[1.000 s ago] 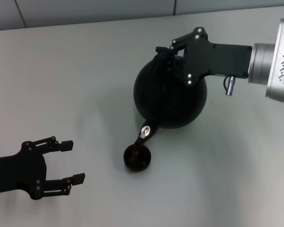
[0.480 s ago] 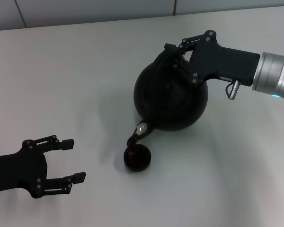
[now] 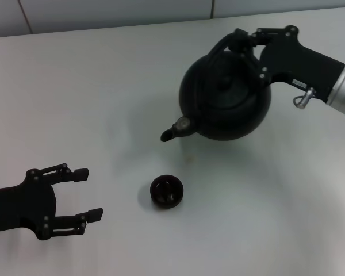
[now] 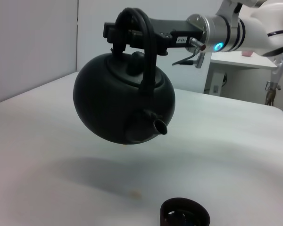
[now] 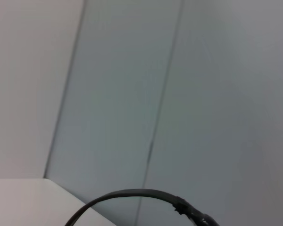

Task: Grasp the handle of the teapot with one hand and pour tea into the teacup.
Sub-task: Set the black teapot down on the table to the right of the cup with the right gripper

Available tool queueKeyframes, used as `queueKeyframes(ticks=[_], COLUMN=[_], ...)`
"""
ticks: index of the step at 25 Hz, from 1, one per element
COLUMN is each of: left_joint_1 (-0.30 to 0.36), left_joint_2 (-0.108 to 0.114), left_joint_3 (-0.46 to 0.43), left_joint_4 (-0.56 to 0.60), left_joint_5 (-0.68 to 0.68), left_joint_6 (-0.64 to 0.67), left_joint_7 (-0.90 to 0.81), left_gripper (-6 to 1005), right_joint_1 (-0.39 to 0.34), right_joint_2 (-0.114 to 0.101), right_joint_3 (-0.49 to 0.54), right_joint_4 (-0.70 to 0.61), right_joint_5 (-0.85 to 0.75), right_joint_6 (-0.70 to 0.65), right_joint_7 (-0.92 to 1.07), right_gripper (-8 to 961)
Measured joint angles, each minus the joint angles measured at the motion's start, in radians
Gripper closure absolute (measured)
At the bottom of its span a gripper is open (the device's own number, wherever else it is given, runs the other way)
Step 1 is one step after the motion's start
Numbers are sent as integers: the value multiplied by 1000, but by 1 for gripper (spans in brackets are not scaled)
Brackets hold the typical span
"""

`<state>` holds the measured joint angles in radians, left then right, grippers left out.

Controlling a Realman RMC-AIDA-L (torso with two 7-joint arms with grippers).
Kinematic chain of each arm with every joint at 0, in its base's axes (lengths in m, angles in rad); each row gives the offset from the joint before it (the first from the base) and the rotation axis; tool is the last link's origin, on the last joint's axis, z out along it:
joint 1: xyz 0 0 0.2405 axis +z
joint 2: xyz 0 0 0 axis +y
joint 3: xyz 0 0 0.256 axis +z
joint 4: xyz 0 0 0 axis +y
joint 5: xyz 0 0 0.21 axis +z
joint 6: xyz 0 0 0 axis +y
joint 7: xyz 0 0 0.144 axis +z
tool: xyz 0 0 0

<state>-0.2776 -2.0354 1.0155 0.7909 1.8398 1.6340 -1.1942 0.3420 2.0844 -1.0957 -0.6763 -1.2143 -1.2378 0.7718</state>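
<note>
While right gripper (image 3: 250, 43) clamps handle (image 4: 144, 42), teapot (image 3: 224, 100) hangs above table (image 3: 92, 86).

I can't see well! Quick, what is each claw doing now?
Left claw: open, holding nothing.
Right claw: shut on the teapot's handle, teapot lifted.

The teapot (image 3: 225, 101) hangs above the table (image 3: 103, 86), behind the teacup (image 3: 167, 191), apparently clear of it.
</note>
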Motion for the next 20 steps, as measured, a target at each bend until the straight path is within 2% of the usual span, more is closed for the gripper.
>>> queueKeyframes(ticks=[4, 9, 16, 20], left_joint_1=[0, 0, -9, -11], left_joint_2=[-1, -1, -5, -6], left_joint_3=[0, 0, 1, 4], left_joint_4=[1, 1, 1, 6], left_joint_5=[-2, 0, 1, 3], left_joint_6=[3, 4, 7, 15], left_joint_7=[0, -1, -1, -1], left_gripper=[170, 170, 170, 170], right_joint_1=[-16, -22, -21, -17], right_joint_2=[2, -1, 0, -1], right_joint_3=[16, 22, 120, 139], right_joint_4=[26, 96, 179, 206], right_joint_5=[11, 101, 121, 122], right_joint_6=[0, 8, 16, 17], right_joint_7=[6, 1, 5, 7], right_gripper=[857, 857, 857, 857])
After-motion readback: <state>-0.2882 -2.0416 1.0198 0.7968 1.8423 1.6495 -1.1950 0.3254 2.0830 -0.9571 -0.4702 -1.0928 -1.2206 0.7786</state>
